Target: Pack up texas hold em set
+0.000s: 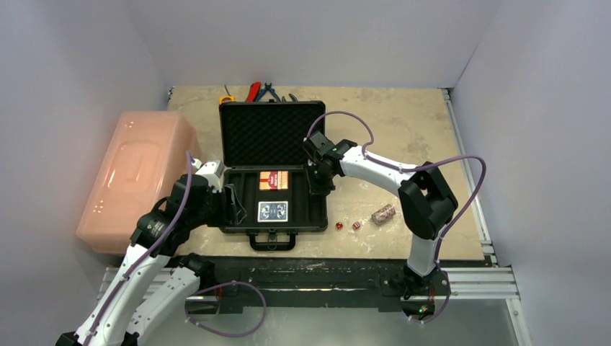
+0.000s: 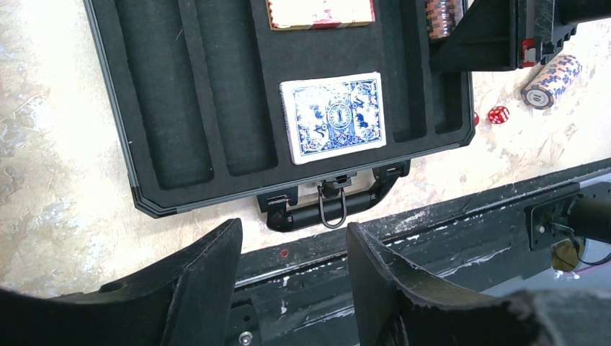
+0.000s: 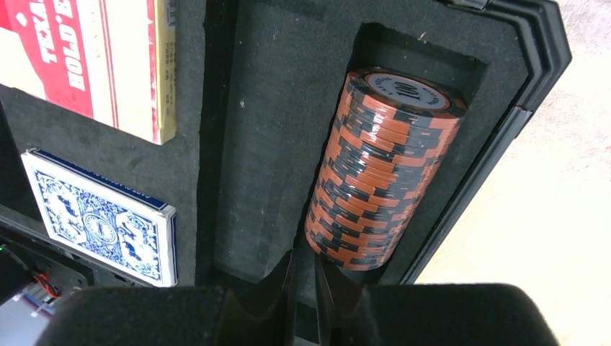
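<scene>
One chip roll (image 3: pixel 385 169) lies in the right slot of the case (image 1: pixel 270 133), your right gripper (image 3: pixel 302 285) almost closed and empty at its end, so next open wide and fetch the second roll (image 1: pixel 382 213) from the table (image 1: pixel 418 130).

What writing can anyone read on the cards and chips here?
"TEXA" and "HOLD'E", cut off at the picture edge: red card deck
"100": end chip of the packed chip roll
Too small to read: edge print on the blue card deck
Blurred: marking on the loose chip roll
</scene>
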Available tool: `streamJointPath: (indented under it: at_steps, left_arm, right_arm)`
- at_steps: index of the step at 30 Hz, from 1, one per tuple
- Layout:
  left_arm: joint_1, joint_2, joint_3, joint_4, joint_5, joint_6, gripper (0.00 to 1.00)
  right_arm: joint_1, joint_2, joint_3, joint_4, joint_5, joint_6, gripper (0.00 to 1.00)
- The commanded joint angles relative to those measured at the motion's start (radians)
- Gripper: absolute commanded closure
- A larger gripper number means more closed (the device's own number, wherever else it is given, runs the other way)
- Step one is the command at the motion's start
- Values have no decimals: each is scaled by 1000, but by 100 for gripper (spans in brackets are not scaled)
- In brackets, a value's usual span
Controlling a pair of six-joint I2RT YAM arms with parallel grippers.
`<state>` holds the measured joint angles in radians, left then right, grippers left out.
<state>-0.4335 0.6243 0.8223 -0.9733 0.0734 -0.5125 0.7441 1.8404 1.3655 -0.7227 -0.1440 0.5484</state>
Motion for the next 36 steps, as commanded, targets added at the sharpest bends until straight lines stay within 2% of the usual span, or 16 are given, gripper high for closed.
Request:
streamJointPath:
  at_steps: [1, 17, 26, 29, 33, 36]
  left_arm:
    - [-4, -7, 2, 27, -19, 10, 46]
    - [-5, -16, 2, 26, -22, 11, 45]
    - [-5, -20, 2, 27, -24, 11, 46]
    - [-5, -19, 1, 28, -24, 11, 46]
    - [-5, -13, 2, 29, -18, 12, 45]
    - [-5, -15, 2, 30, -18, 12, 46]
  right_arm:
    - [-19, 17, 55, 16, 46, -10, 83]
    - [-43, 53, 135, 16, 100, -36, 85]
    - [-45, -19, 182, -47, 154, -41, 76]
    - [-45, -61, 189, -68, 182, -41, 72]
    - [-45, -116, 184, -85, 224, -36, 60]
    - [-45, -170, 162, -81, 277, -13, 46]
